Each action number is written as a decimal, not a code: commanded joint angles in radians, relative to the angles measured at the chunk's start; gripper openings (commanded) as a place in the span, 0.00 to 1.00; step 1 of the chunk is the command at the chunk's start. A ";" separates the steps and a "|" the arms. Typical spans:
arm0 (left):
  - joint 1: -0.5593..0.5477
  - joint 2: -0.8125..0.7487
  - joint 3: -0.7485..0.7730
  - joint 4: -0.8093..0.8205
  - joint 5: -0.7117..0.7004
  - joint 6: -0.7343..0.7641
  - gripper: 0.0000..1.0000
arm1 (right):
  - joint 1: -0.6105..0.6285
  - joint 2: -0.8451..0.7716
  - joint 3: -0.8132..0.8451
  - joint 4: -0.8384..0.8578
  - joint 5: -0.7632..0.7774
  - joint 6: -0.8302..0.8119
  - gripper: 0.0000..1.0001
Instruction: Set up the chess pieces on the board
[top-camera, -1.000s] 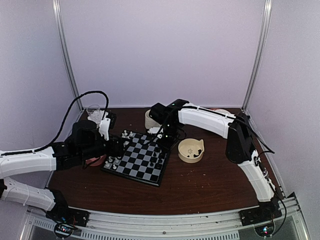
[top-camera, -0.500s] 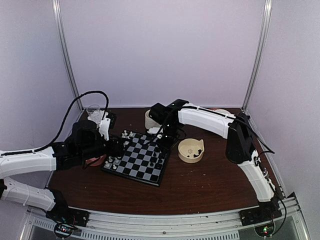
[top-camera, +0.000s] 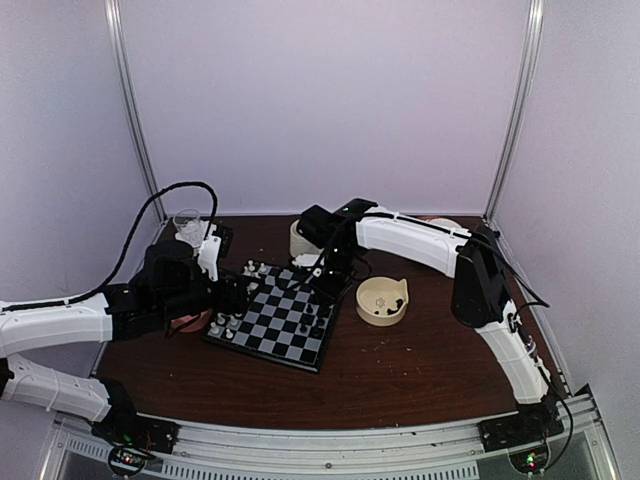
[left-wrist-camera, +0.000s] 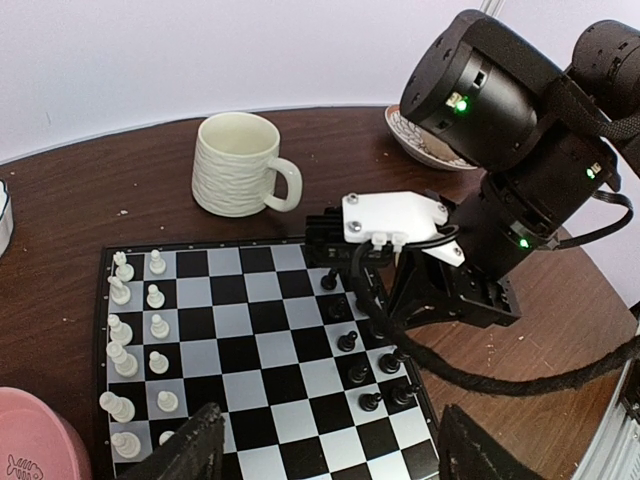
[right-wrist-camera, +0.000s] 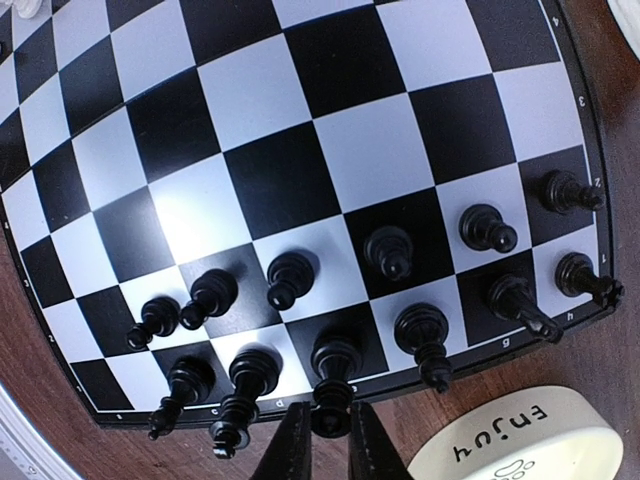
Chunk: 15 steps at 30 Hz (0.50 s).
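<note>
My right claw (right-wrist-camera: 328, 418) pinches a black piece (right-wrist-camera: 335, 362) on the board's (right-wrist-camera: 260, 180) edge row; left claw (left-wrist-camera: 330, 432) hangs spread. I fear letting go crooked could topple its close neighbours (right-wrist-camera: 425, 335).

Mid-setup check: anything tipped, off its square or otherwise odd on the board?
Nothing stands out. The black pieces and white pieces on the board stand upright on its squares; none lies tipped.

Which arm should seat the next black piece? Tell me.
Right: the right gripper grips a black piece at the board's black edge row; the left gripper hangs open near the white pieces.
</note>
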 joint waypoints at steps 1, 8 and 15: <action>0.009 0.005 0.026 0.014 0.005 0.014 0.73 | 0.006 -0.021 0.003 0.018 -0.004 0.007 0.12; 0.009 0.003 0.027 0.013 0.005 0.013 0.74 | 0.007 -0.017 0.002 0.026 0.016 0.004 0.18; 0.009 0.000 0.028 0.008 0.002 0.015 0.74 | 0.006 -0.048 -0.003 0.031 0.022 0.007 0.25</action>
